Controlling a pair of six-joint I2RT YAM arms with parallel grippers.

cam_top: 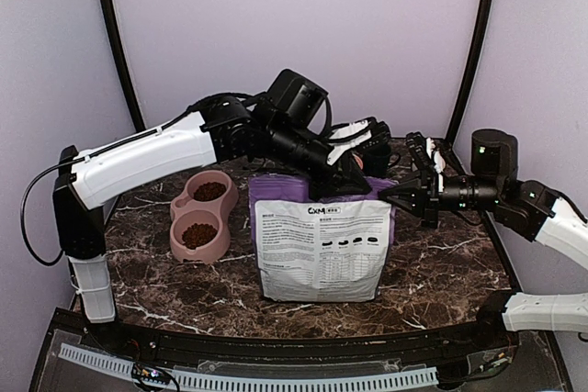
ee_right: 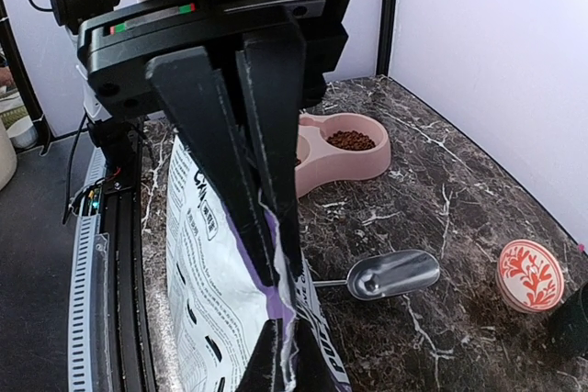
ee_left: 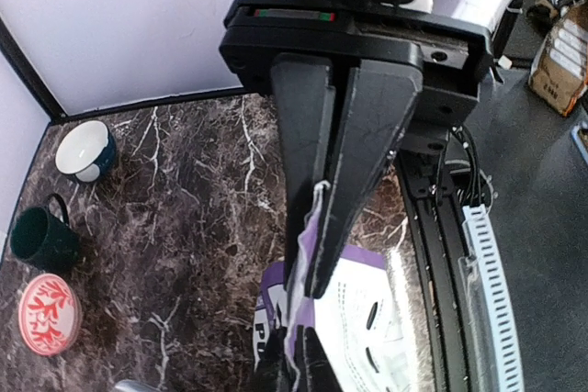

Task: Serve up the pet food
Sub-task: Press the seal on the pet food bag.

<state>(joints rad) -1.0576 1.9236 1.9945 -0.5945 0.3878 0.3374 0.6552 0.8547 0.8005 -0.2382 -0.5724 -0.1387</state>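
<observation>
The purple-and-white bag [cam_top: 322, 247] stands upright mid-table. My left gripper [cam_top: 356, 172] reaches over it from the left and is shut on the bag's torn top edge [ee_left: 317, 227]. My right gripper [cam_top: 391, 197] comes in from the right and is shut on the same top edge [ee_right: 278, 259], fingertips facing the left gripper's. The pet food [cam_top: 209, 191] shows as brown kibble in both cups of the pink double bowl [cam_top: 184, 213], left of the bag. It also shows in the right wrist view as pet food [ee_right: 352, 140] in the bowl's far cup. The bag's contents are hidden.
A metal scoop [ee_right: 395, 273] lies on the marble behind the bag. Near the back wall sit a red patterned dish [ee_left: 49, 314], a dark green mug [ee_left: 41, 238] and a white-and-blue bowl [ee_left: 84, 151]. The table's black front rail [cam_top: 276, 346] runs along the near edge.
</observation>
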